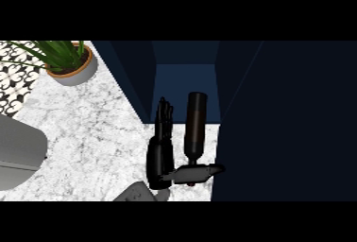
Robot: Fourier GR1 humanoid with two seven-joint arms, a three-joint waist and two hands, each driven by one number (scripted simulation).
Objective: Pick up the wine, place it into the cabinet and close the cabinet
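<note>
The dark wine bottle lies along the open cabinet's doorway, its wide end pointing into the dark blue inside and its narrow end toward me. My left hand is just left of it, open. Its fingers stretch straight along the bottle with a thin gap between them. The thumb sticks out to the right across the bottle's narrow end and hides most of the neck, but not the tip. The grey forearm enters at the lower edge. My right hand does not show.
A potted green plant stands at the back left of the white marble counter. A large grey rounded object fills the left edge. A tall dark panel of the cabinet covers the whole right side.
</note>
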